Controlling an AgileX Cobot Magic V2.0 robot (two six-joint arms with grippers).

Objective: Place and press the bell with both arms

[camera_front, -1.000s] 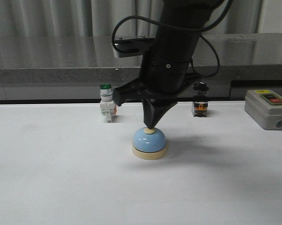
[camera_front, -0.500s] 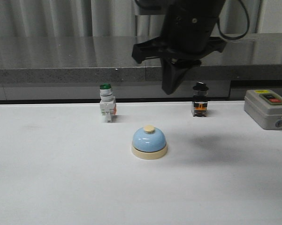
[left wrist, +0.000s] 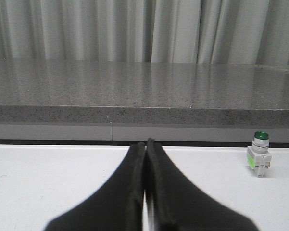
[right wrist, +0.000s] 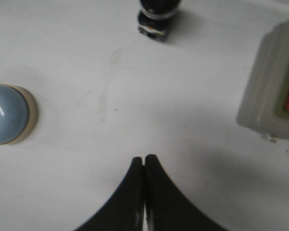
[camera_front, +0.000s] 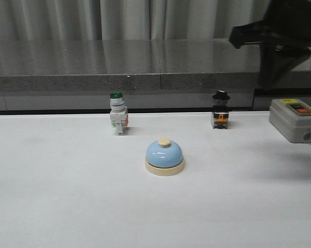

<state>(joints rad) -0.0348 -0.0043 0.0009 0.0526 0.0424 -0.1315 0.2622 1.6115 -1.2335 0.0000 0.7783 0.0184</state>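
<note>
Bell (camera_front: 164, 156): upright mid-table, untouched, cut off at frame edge in right wrist view. Right gripper (right wrist: 144, 161): jaws closed, empty, raised near grey box (camera_front: 296, 120), partly cropped. Left gripper (left wrist: 145, 147): jaws closed, empty

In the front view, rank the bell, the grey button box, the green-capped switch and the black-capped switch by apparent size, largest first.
1. Grey button box, though cut off by the frame edge.
2. Bell, nearer the camera.
3. Green-capped switch.
4. Black-capped switch, close to the green one; unsure.
</note>
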